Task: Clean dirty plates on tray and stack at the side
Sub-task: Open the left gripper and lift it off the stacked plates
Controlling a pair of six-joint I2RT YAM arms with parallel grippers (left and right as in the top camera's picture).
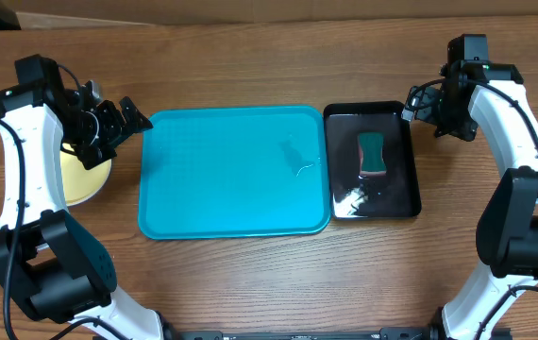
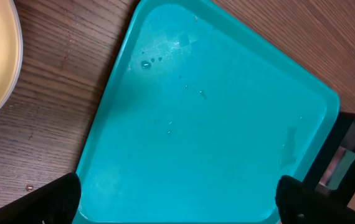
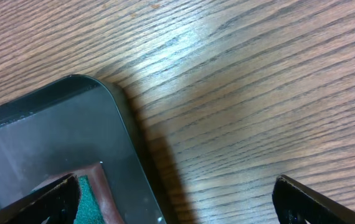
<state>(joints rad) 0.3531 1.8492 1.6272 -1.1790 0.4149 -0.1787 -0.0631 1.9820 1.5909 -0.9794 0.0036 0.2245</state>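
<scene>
Wood-grain table, brown, bare toward near edge. Directly on it, L to R:
- pale yellow plate by L edge; partly hidden from overhead, so I can't tell if others lie under it.
- turquoise tray, approx. centre, long side parallel w/ near edge.
- black tray, just beside its R side, towards R edge.

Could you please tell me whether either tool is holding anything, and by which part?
Nothing is held: the left tool and the right tool both stand open and empty.

Turquoise tray, pale yellow plate
</scene>
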